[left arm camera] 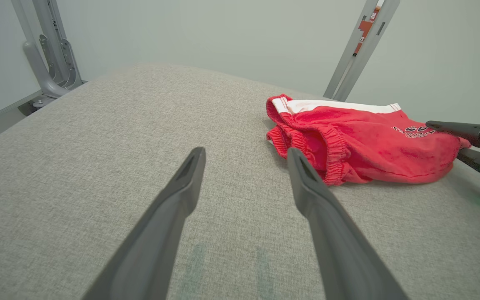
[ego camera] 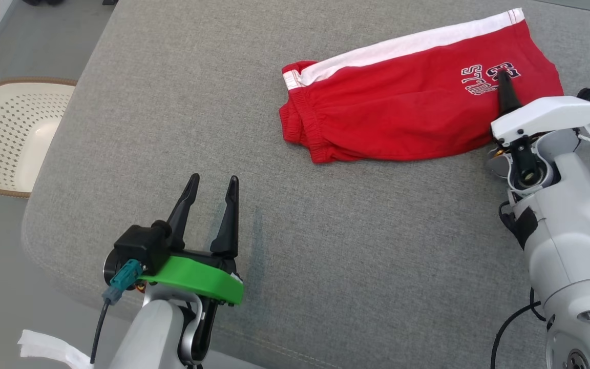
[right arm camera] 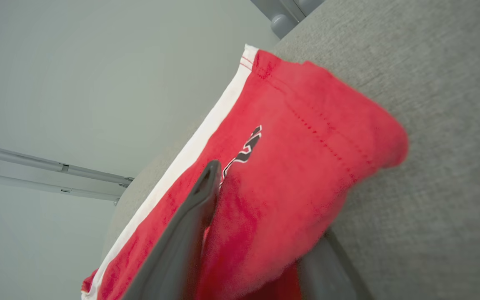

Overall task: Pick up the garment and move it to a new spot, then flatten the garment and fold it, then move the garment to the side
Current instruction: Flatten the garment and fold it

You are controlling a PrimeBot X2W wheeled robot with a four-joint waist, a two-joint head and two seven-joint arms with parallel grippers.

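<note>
The garment (ego camera: 407,102) is a pair of red shorts with a white side stripe and dark lettering. It lies roughly flat at the far right of the grey padded surface (ego camera: 197,92). My right gripper (ego camera: 506,97) straddles its right edge. One dark finger (right arm camera: 198,204) rests on top by the lettering and the other sits under the raised cloth (right arm camera: 306,146); the jaws stand partly apart. My left gripper (ego camera: 213,178) hovers open and empty over bare fabric at the near left, well short of the garment's (left arm camera: 361,146) waistband. In the left wrist view, the right gripper (left arm camera: 444,137) shows at the garment's far end.
A white perforated basket (ego camera: 13,133) stands on the floor past the surface's left edge. Grey metal frame legs (left arm camera: 48,54) rise beyond the far edge before a pale wall. A scrap of white cloth (ego camera: 44,348) lies by my left forearm.
</note>
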